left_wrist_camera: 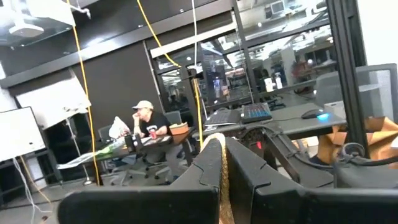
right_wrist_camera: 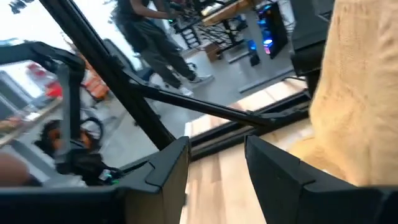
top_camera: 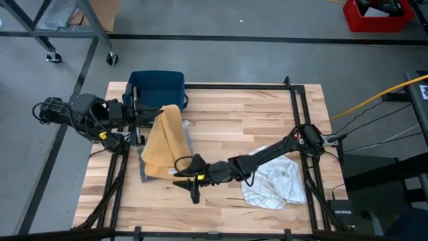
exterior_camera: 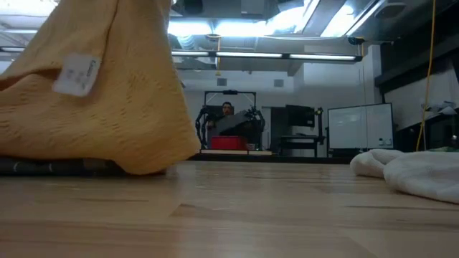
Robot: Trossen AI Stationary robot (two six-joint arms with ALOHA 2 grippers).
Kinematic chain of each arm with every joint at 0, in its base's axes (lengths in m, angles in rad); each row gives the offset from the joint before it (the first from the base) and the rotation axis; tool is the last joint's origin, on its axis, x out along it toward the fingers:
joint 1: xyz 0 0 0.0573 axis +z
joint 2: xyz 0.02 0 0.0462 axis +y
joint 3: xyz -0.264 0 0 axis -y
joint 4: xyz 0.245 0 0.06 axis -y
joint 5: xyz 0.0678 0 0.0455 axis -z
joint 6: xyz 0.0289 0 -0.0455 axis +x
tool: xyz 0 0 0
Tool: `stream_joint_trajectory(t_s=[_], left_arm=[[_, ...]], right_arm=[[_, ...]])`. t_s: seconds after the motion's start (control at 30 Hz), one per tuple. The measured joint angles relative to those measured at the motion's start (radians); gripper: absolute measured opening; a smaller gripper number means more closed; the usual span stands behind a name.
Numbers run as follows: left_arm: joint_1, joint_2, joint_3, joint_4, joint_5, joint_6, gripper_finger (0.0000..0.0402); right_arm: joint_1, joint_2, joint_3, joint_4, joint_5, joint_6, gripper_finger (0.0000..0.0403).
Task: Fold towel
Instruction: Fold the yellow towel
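A yellow towel (top_camera: 164, 142) hangs in a tall drape at about nine o'clock on the wooden worktop (top_camera: 234, 114), its lower edge resting on a darker cloth (top_camera: 146, 175). The left hand (top_camera: 138, 115) is clenched on the towel's upper edge. The right hand (top_camera: 189, 179) sits just beside the towel's lower corner, fingers apart, grasping nothing. A white cloth (top_camera: 277, 184) lies crumpled near four o'clock.

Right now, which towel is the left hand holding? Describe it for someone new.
On the wooden table, look to the left side, in front of the blue bin. The yellow towel hangs there, pinched by the left hand. It is mustard with a white tag, unlike the crumpled white towel at right.
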Motion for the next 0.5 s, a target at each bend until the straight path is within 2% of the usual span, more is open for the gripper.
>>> stream_joint_trajectory(t_s=[0.3, 0.5], left_arm=[[0.000, 0.000, 0.000, 0.000, 0.001, -0.077, 0.0000], [0.000, 0.000, 0.000, 0.000, 0.001, -0.079, 0.0000]], right_arm=[[-0.006, 0.000, 0.000, -0.194, 0.232, -0.001, 0.0166], [-0.038, 0.000, 0.000, -0.212, 0.237, -0.001, 0.0166]])
